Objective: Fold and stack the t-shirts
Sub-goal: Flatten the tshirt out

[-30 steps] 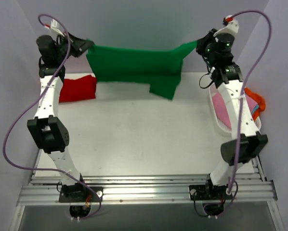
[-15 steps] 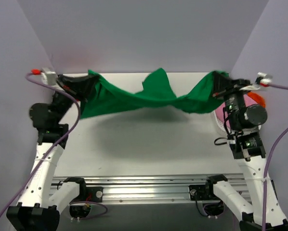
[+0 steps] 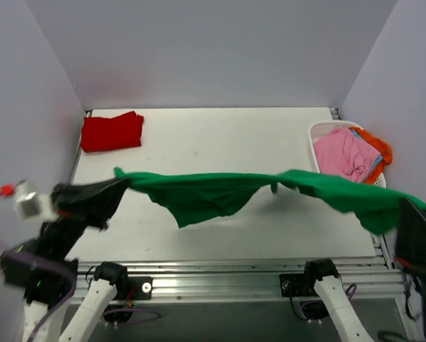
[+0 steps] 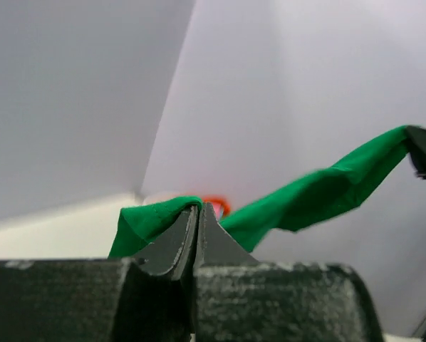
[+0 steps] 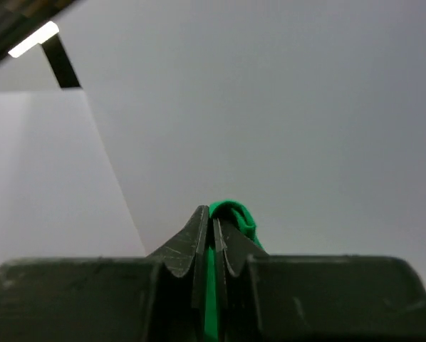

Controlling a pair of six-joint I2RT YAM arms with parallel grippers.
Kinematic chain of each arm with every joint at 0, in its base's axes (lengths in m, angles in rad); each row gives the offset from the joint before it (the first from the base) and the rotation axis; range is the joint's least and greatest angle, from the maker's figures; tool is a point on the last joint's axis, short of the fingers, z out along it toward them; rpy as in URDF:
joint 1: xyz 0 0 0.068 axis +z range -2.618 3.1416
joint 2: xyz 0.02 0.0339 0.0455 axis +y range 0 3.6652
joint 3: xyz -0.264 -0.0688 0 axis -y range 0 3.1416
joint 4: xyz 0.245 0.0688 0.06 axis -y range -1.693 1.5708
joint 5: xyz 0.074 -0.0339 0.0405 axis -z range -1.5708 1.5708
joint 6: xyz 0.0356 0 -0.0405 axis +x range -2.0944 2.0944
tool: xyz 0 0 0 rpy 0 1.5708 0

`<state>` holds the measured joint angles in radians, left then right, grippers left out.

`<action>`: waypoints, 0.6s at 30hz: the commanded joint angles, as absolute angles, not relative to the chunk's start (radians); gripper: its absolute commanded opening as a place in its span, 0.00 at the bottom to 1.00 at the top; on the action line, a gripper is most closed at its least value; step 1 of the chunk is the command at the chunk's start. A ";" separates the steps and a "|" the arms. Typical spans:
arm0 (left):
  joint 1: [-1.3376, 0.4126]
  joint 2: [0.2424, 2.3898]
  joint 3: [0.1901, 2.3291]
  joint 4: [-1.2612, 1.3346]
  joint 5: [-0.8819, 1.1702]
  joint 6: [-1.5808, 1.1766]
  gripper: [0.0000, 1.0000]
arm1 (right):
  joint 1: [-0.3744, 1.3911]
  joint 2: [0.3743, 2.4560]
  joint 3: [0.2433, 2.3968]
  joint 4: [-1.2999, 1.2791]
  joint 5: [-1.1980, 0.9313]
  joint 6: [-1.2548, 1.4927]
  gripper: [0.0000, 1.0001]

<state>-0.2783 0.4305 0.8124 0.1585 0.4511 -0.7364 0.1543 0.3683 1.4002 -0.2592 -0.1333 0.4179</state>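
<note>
Top view: the green t-shirt (image 3: 220, 194) is held stretched in the air across the lower middle, its centre sagging, between the left gripper (image 3: 117, 187) at lower left and the right gripper (image 3: 407, 212) at the right edge.

Left wrist view: the jaws are pressed together on a green hem.

Right wrist view: the same pinch is shown.

The cloth should be lowered flat with both corners level and taut.
</note>
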 commanded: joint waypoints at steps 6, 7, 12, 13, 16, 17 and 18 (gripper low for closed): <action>-0.230 0.304 1.227 -0.044 0.514 -0.701 0.02 | 0.039 0.439 1.804 -0.310 -0.282 0.393 0.00; -0.216 0.296 1.286 -0.070 0.502 -0.692 0.02 | 0.031 0.452 1.804 -0.292 -0.304 0.406 0.00; -0.155 0.305 1.381 -0.195 0.451 -0.657 0.02 | -0.008 0.489 1.764 -0.259 -0.301 0.423 0.00; -0.152 0.311 1.379 -0.205 0.437 -0.657 0.02 | -0.029 0.500 1.746 -0.244 -0.299 0.426 0.00; -0.155 0.322 1.344 -0.230 0.373 -0.646 0.02 | -0.032 0.526 1.700 -0.207 -0.301 0.437 0.00; -0.156 0.328 1.313 -0.230 0.355 -0.640 0.02 | -0.032 0.537 1.684 -0.198 -0.301 0.439 0.00; -0.158 0.348 1.298 -0.229 0.330 -0.637 0.02 | -0.032 0.549 1.666 -0.174 -0.298 0.445 0.00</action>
